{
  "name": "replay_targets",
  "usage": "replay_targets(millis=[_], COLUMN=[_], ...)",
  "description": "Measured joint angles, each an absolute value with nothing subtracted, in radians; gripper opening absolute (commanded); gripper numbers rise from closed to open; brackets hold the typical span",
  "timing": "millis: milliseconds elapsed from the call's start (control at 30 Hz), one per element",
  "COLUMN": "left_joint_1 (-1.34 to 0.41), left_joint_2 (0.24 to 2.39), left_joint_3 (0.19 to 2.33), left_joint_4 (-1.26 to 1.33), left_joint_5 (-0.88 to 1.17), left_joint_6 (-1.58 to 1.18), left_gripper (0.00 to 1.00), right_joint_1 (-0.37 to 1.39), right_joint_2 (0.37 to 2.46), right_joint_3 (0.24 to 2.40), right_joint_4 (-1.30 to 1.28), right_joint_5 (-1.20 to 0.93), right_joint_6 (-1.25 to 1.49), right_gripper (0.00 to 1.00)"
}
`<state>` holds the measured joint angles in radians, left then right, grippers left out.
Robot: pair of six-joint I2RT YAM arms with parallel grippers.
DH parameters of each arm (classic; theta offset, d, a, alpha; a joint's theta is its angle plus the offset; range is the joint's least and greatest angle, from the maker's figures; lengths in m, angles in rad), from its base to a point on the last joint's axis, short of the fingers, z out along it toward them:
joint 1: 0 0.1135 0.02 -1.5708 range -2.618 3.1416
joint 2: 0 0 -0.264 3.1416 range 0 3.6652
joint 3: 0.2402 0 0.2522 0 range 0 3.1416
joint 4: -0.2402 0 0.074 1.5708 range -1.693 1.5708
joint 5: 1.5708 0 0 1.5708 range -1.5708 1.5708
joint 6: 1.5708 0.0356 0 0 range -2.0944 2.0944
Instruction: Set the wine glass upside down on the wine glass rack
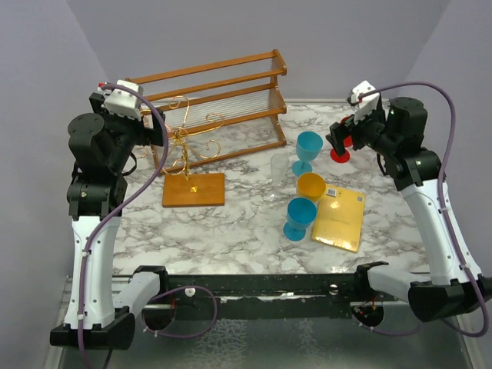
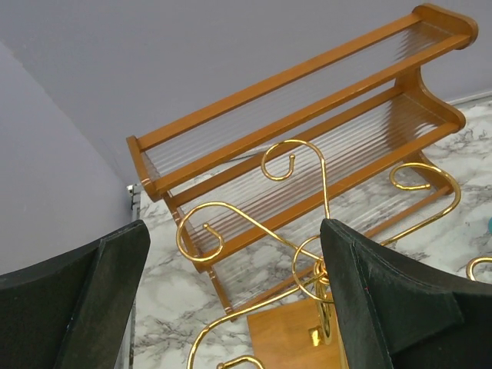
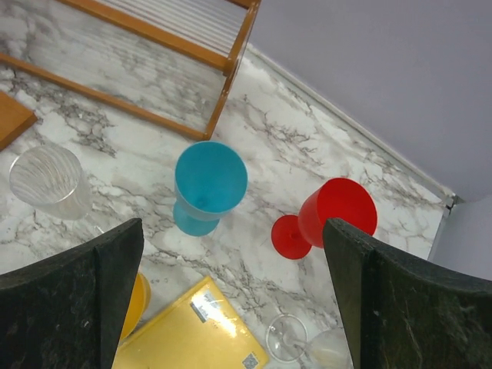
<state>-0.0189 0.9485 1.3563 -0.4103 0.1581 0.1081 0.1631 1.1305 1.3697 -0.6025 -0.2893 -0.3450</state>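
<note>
One wine glass [image 3: 290,337] lies below the spread right gripper [image 3: 232,227].

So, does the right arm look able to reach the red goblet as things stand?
Probably yes: the right gripper hangs open well above the red goblet, nothing lies between them, and the nearest blue goblet stands clear to one side.
</note>
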Motion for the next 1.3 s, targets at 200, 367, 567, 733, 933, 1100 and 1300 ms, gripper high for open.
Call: replay_targets(millis=[200,367,567,733,933,1100,1300], left_joint_1=[-0.019,-0.019,-0.019,-0.019,-0.019,-0.019,-0.019], left_joint_2=[1.022,1.064,1.112,1.120,1.120,1.120,1.117], left_joint_3=[1.458,1.491,1.504,1.514,1.515,1.515,1.515], left_joint_4=[-0.442,-0.444,-0.444,-0.442,-0.437,-0.435,-0.435], left_joint_5=[0.223,0.277,0.299,0.302,0.307,0.307,0.307], left_joint_6=[0.131,0.134,0.133,0.130,0.126,0.125,0.125], left_gripper=[0.96,0.96,0.96,0.95,0.95,0.95,0.95], right_joint_1=[0.188,0.267,0.367,0.453,0.492,0.508,0.530], right_joint_2=[1.219,1.279,1.374,1.464,1.564,1.625,1.664], right_joint_3=[1.373,1.380,1.461,1.538,1.586,1.600,1.616], right_joint_4=[-0.643,-0.662,-0.705,-0.761,-0.825,-0.871,-0.894], right_joint_5=[-0.315,-0.356,-0.371,-0.327,-0.273,-0.239,-0.230], right_joint_6=[-0.380,-0.384,-0.367,-0.360,-0.345,-0.331,-0.314], right_gripper=[0.99,0.90,0.73,0.60,0.49,0.41,0.19])
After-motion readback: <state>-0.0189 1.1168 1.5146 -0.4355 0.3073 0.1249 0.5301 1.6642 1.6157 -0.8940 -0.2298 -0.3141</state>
